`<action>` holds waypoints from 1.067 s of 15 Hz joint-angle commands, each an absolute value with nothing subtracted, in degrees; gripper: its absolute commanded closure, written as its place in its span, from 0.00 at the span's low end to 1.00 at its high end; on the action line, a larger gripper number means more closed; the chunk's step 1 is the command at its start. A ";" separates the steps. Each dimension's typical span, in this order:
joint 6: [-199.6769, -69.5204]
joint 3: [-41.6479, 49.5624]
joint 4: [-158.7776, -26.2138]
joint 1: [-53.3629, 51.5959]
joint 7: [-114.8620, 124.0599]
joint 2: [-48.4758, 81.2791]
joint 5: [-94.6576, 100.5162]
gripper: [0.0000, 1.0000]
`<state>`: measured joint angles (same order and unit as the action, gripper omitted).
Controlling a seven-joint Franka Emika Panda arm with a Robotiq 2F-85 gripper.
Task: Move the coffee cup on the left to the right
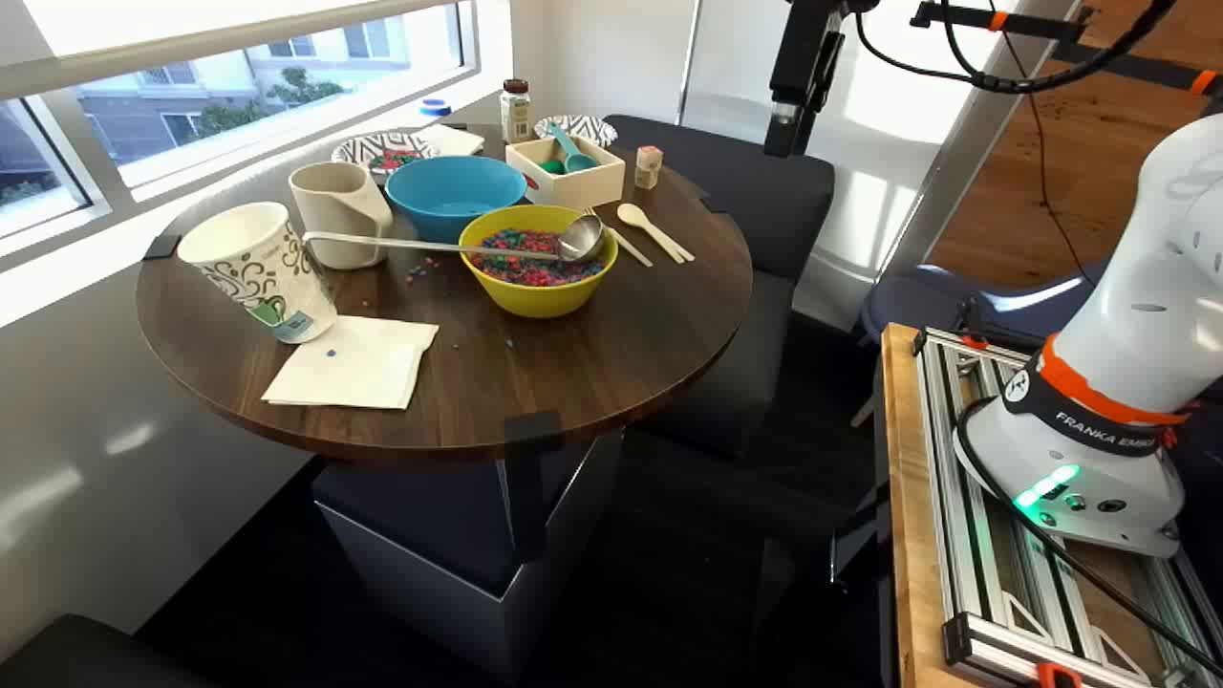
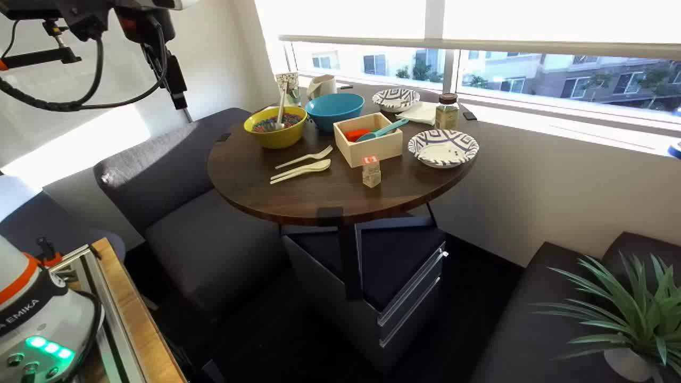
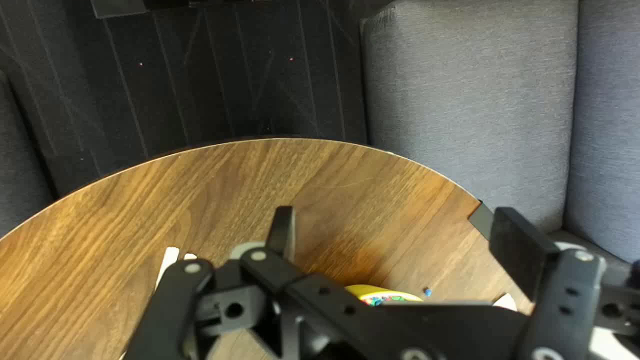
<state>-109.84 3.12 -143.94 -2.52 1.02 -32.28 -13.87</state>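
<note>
The coffee cup (image 1: 277, 277), tall, tapered and white with a green and dark pattern, stands at the left of the round table by a white napkin (image 1: 354, 368). It also shows in an exterior view (image 2: 293, 81), partly behind the yellow bowl and ladle handle. I cannot make it out in the wrist view. My gripper (image 1: 785, 139) hangs high in the air, beyond the table's right edge in that exterior view and left of the table in an exterior view (image 2: 183, 109). In the wrist view its fingers (image 3: 392, 215) are wide apart with nothing between them.
A beige pitcher (image 1: 334, 225) stands behind the cup. A yellow bowl (image 1: 540, 301) of coloured beads carries a ladle (image 1: 420, 245). A blue bowl (image 1: 449, 227), wooden box (image 1: 573, 189), small block (image 1: 649, 168), jar (image 1: 515, 110), patterned bowl (image 2: 444, 146) and cutlery (image 2: 303, 170) share the table.
</note>
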 commanded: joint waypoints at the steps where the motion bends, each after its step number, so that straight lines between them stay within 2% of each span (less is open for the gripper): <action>1: -109.61 2.44 -143.82 -1.72 0.69 -32.24 -14.22 0.00; 16: -109.42 2.26 -142.05 -1.94 0.63 -30.29 -14.01 0.00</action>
